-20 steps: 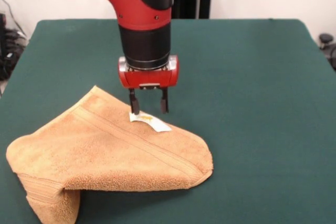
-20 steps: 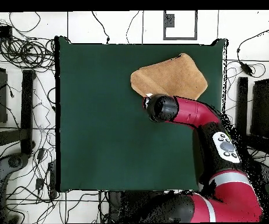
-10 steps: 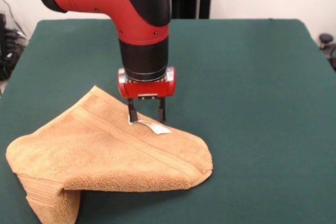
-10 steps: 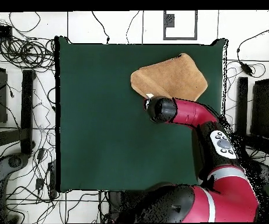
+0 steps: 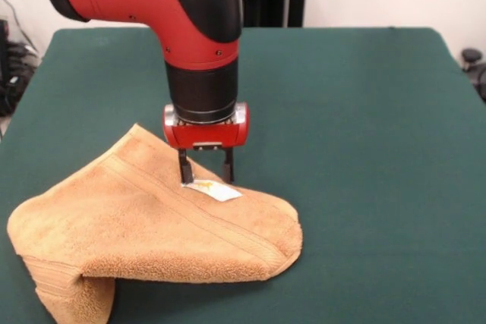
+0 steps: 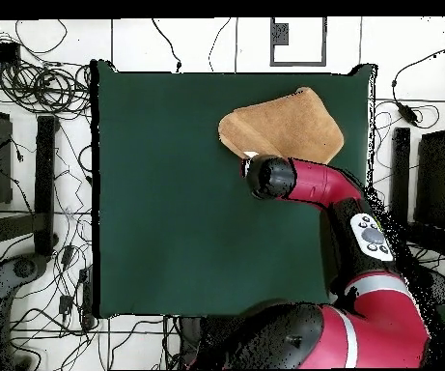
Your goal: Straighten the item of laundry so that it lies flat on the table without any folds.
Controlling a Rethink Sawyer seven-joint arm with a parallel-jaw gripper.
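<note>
Towel: orange-tan terry towel lies folded over on itself at the near-left part of the front view; one corner hangs down past the fold at the lower left. In the overhead view the towel sits near the table's far edge, right of centre.
Border band: a woven band runs diagonally across the upper layer.
Tag: small white tag on the towel's far edge (some yellow marking on it, unreadable).
Gripper: gripper points straight down at the tag; the two dark fingers stand apart, tips at the towel's edge on either side of the tag's upper end, nothing pinched between them.
Arm: red and black arm reaches over the towel's near edge in the overhead view.
Table: dark green cloth top, bare to the right of the towel.
</note>
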